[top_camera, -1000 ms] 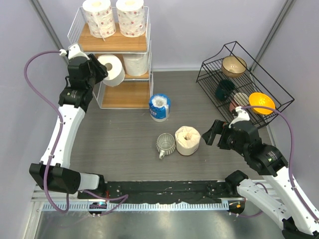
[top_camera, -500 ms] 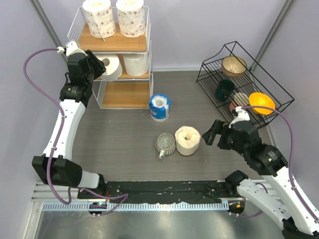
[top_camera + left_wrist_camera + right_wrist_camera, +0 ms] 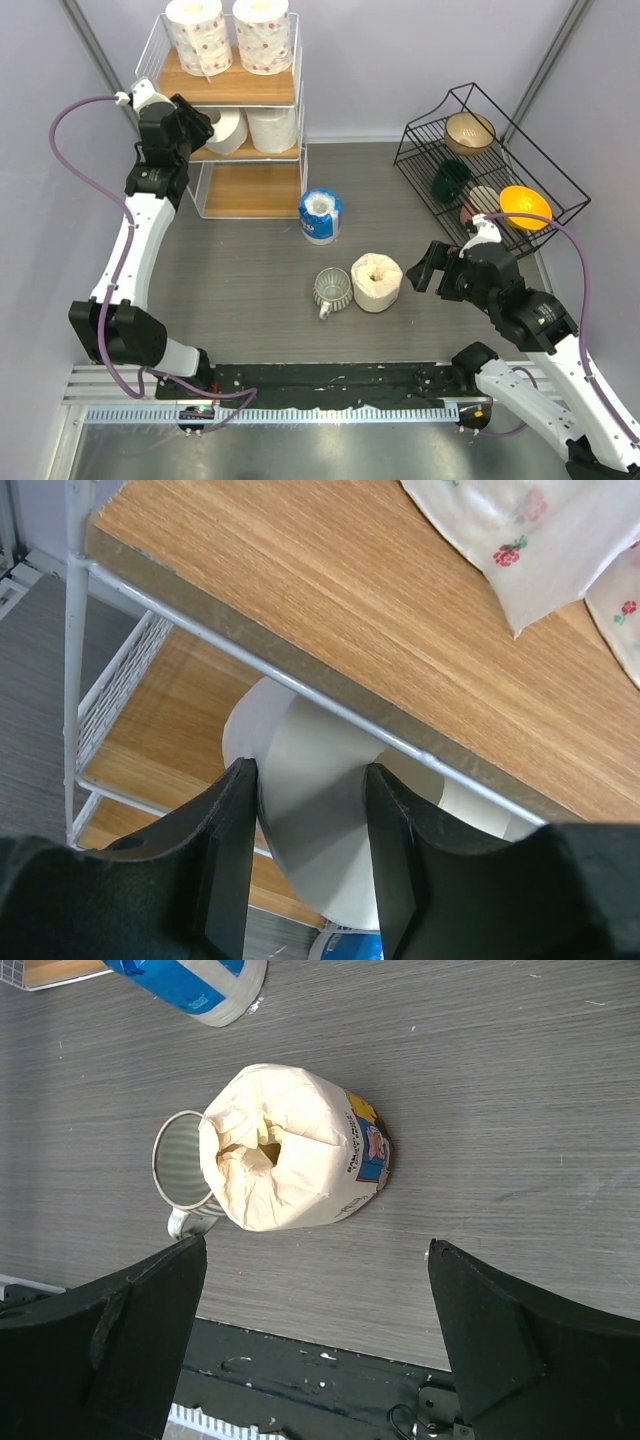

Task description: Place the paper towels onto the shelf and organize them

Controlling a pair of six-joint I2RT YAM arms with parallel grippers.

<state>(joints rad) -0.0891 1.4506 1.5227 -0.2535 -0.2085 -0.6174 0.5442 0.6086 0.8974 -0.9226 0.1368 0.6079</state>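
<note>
**Left claw straddling the wall of a white roll at the middle tier; two rolls waiting on the table**

Your left gripper (image 3: 207, 130) is partly open at a plain white roll (image 3: 230, 130), with the fingers (image 3: 232, 850) on either side of its paper wall; the roll is lying sideways at the left end of the shelf (image 3: 250, 192), on the middle tier, under the top board. From these views you cannot tell whether it is resting on the board.

You are handling something light and soft. It is giving under a hard squeeze and its outer sheet is tearing easily, so you are better off gripping across the body with modest force or pinching through the hollow core.

A second white roll (image 3: 272, 128) is standing just beside it on the same tier; two red-dotted rolls (image 3: 198, 35) are standing upright, side by side, on the top board.

The blue-wrapped roll (image 3: 320, 215) is sitting on the table (image 3: 250, 270) just off the shelf's right front corner; its wrapper probably makes it more slippery than the bare paper.

The cream roll (image 3: 295, 1150) is looking ragged and crumpled, with its core facing up; it is sitting right against a glass mug (image 3: 332, 288), so any grasp there is risking a knock to the mug.

Your right gripper (image 3: 420, 265) is hanging wide open and holding nothing, near the cream roll on its right.
</note>
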